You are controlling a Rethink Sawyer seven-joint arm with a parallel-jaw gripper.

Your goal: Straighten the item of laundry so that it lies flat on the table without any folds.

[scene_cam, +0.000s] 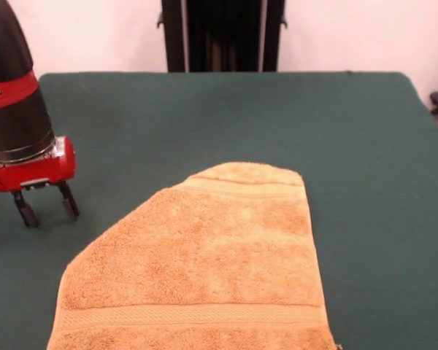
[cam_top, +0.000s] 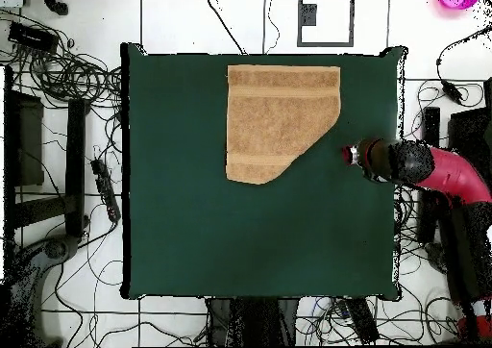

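The golden-orange towel (scene_cam: 204, 262) lies on the dark green table (scene_cam: 226, 117) at the near middle, running off the bottom edge. Its far left corner looks folded under, leaving a long slanted edge. A woven band shows near the far hem and another near the near hem. In the overhead view the towel (cam_top: 279, 118) sits by the table's top edge with its lower right corner cut off on a slant. My gripper (scene_cam: 47, 210) is at the left, clear of the towel, its two fingers pointing down, fully open and empty. It shows in the overhead view (cam_top: 349, 155) just right of the slanted edge.
The black pedestal (scene_cam: 223, 35) stands behind the table's far edge. Cables and stands (cam_top: 67, 94) lie on the floor around the table (cam_top: 259, 238). The arm (cam_top: 437, 168) reaches in over the right edge in the overhead view.
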